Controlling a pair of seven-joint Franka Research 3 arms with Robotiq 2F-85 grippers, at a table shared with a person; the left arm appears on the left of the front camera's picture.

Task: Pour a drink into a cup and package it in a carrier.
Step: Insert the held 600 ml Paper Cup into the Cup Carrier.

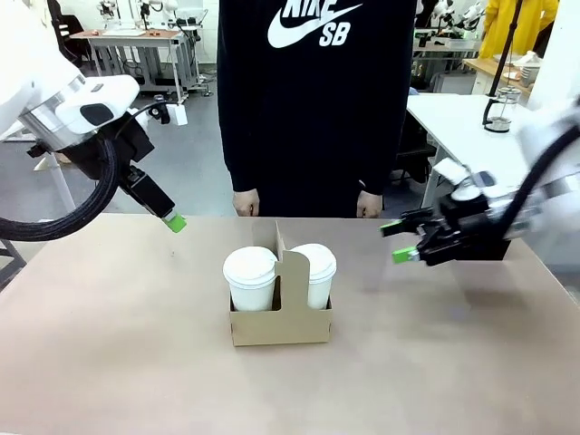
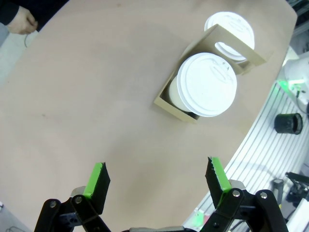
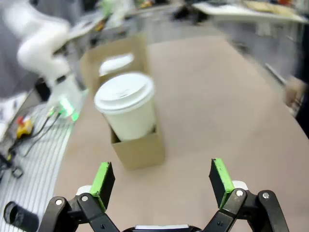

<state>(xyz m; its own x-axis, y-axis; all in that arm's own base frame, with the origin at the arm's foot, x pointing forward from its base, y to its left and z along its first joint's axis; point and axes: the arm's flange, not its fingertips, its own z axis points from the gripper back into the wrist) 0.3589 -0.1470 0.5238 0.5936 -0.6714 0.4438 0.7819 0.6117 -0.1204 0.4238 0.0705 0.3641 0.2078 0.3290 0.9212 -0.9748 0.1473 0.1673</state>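
Near the middle of the table [image 1: 109, 362], the carrier [image 1: 281, 322] stands upright, its long axis running left to right across the front view and its handle tab [image 1: 292, 272] rising vertically between two slots. Left cup [image 1: 250, 279] and right cup [image 1: 314, 272], both lidded and upright with their axes vertical, sit one in each slot, on either side of the tab. Left gripper [image 1: 174, 221] hangs above the table to the carrier's left, well apart from it, fingers angled down toward the right; the left wrist view shows its green pads [image 2: 99, 180] spread wide with nothing between them. Right gripper [image 1: 399, 241] is held to the carrier's right, near but not touching, fingers pointing roughly level toward the cups; the right wrist view, blurred, shows its pads [image 3: 219, 175] likewise spread and empty, with the carrier seen end-on. A person in a black sweatshirt [image 1: 313, 100] stands at the far edge, hands [image 1: 246, 202] hanging by the table edge.
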